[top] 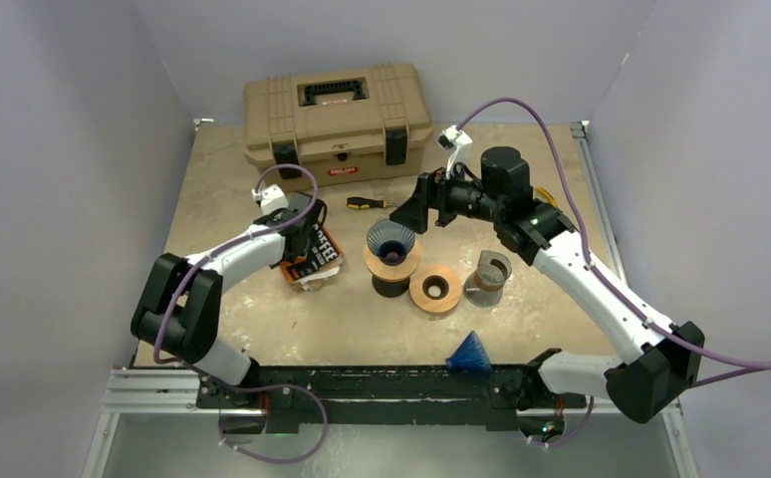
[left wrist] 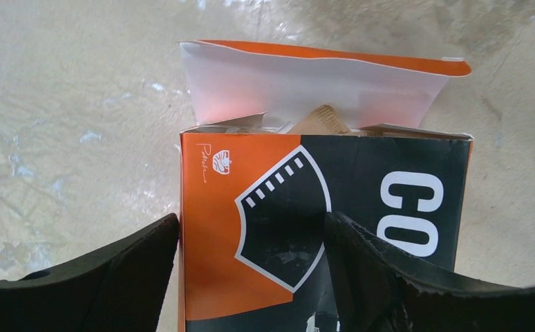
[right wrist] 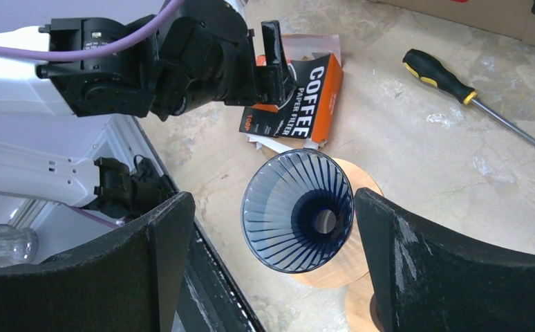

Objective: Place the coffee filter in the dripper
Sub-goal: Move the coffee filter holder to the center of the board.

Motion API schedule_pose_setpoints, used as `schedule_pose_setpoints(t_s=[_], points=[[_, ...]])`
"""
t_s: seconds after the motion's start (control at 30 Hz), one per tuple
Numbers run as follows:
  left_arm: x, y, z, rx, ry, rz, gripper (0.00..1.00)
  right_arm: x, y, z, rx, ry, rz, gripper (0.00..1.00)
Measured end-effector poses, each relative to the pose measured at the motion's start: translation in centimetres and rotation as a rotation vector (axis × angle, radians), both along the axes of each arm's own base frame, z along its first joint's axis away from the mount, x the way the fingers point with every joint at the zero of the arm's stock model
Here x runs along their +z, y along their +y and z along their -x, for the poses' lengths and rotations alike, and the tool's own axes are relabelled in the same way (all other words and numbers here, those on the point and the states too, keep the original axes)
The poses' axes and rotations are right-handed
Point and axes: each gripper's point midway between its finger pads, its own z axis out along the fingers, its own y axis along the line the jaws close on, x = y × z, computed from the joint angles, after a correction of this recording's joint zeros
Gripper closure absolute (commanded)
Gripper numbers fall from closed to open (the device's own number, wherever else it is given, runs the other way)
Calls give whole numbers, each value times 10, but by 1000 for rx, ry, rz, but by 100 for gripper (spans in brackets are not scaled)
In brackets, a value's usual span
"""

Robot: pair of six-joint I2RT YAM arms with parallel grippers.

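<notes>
The coffee filter box (left wrist: 361,173) lies on the table (top: 292,319) left of centre. Its top flap (left wrist: 320,76) is folded open, and the brown edge of a paper filter (left wrist: 323,121) pokes out of the opening. The left gripper (left wrist: 251,220) hangs right over the box with its jaws parted. One finger (left wrist: 113,270) lines up with the box's left edge and the other (left wrist: 403,277) sits over the printed face. From here I can't tell whether either one touches the cardboard, and nothing is clamped between them. Just to the right of the box, the blue ribbed dripper (right wrist: 298,211) sits upright on a round wooden stand (right wrist: 334,266) with nothing in it. The right gripper (right wrist: 273,197) hovers above and a little beyond the dripper. It is spread wide and holds nothing, and in its own camera the cone shows between its two fingers. A second wooden ring (top: 435,289) and a grey cup (top: 488,271) stand to the right of the stand. A small blue cone (top: 470,354) rests at the near edge. Further back lies a yellow-and-black screwdriver (right wrist: 451,83), and behind it, against the far wall, a tan toolbox (top: 337,115).
</notes>
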Motion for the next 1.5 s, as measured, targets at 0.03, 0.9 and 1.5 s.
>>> schedule_pose_setpoints(t_s=[0.03, 0.9, 1.5], points=[[2, -1, -3, -8, -3, 1, 25, 0, 0, 0, 0, 0, 0, 11], [78, -61, 27, -499, -326, 296, 30, 5, 3, 11, 53, -32, -36, 11], [40, -99, 32, -573, -199, 192, 43, 0, 2, 12, 53, -22, -32, 10]])
